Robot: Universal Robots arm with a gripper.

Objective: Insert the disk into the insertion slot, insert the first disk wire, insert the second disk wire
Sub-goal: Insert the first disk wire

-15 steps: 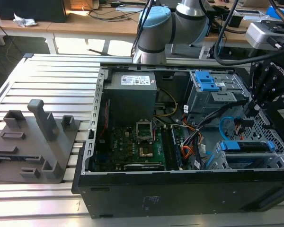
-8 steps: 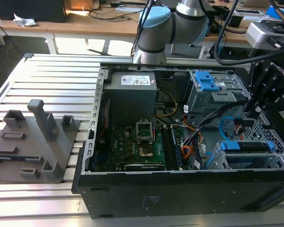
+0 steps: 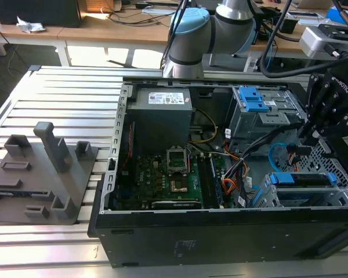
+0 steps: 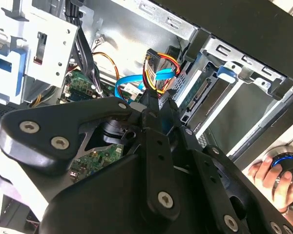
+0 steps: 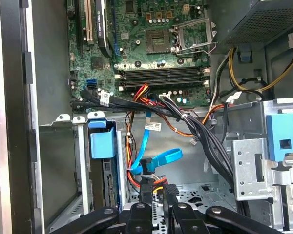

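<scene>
Gripper (image 4: 154,97) is part open just above the first disk wire (image 4: 158,66). Exterior view shows the disk (image 3: 307,179) inside the insertion slot (image 3: 304,200), near right.

Insertion slot (image 3: 301,198) matt perforated sheet metal; second disk wire (image 5: 167,158) smooth, glossy plastic.

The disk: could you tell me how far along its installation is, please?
Done: the disk sits in the insertion slot. In hand: the gripper is part open just above the first disk wire, its plug short of the disk's rear connector. Left: seating that plug, and the second disk wire, which hangs in a loose loop.
</scene>
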